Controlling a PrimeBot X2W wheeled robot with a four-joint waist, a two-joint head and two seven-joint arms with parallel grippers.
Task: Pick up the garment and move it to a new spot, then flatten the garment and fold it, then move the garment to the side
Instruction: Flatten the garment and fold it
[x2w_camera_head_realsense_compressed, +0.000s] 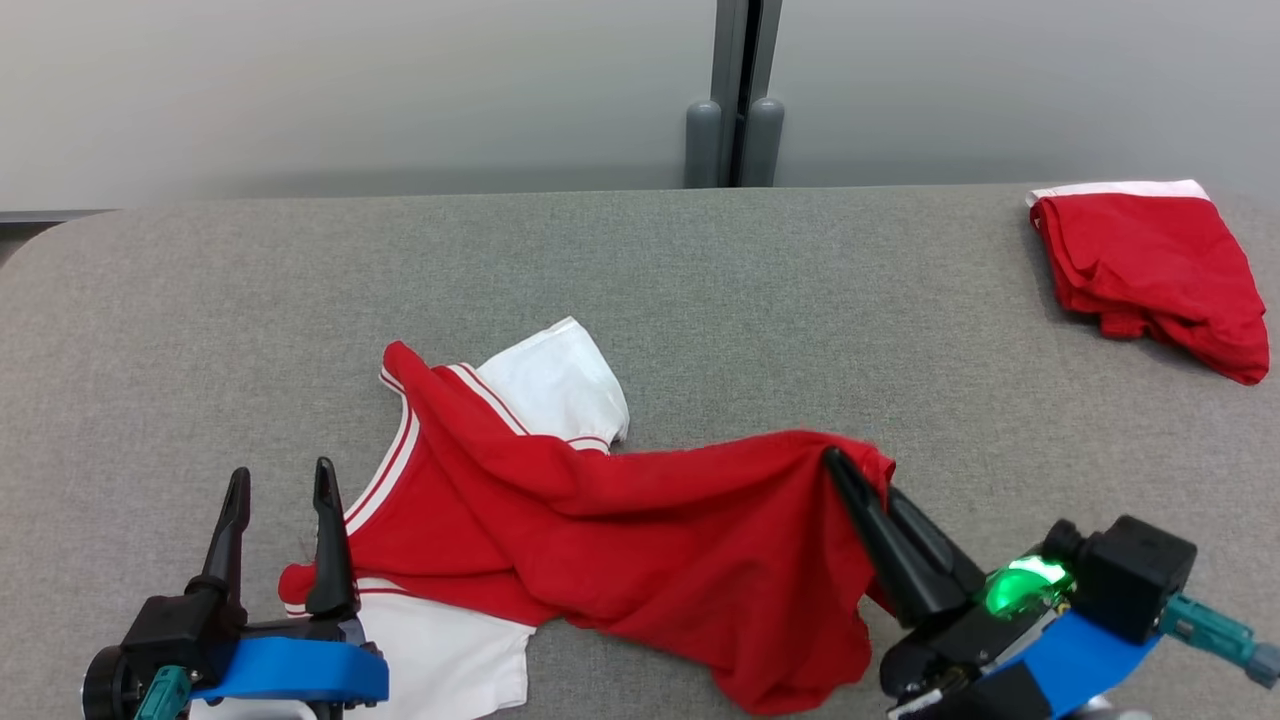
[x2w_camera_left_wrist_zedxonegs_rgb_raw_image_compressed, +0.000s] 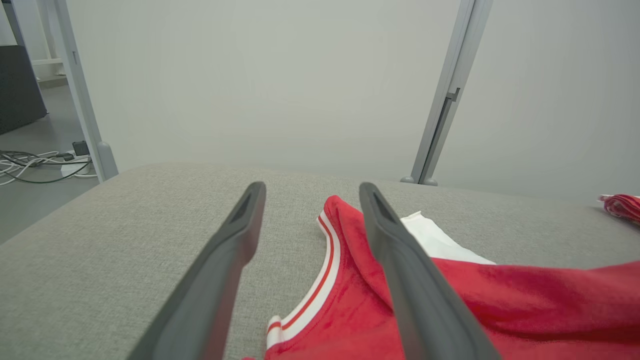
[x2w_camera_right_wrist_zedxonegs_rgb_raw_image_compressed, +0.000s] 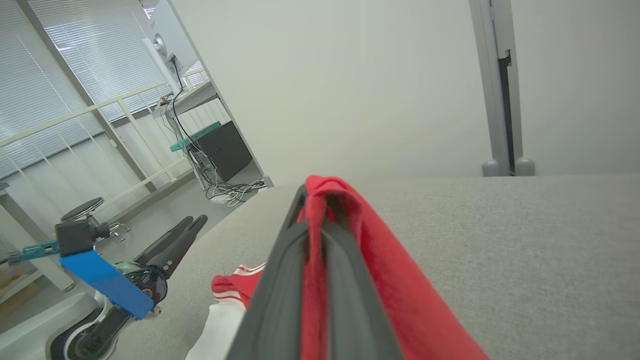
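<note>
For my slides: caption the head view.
Right gripper pinches the red-and-white shirt on the grey table; left gripper open.

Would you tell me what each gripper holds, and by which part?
The right gripper pinches the shirt by a fold of its red body; the left gripper holds nothing.

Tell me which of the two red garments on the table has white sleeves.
The jersey near the front, pinched by the right gripper; the bunched red garment at the far right corner has a white band instead.

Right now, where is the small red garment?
Head view: the small red garment lies at the far right corner of the table, apart from the shirt.
</note>
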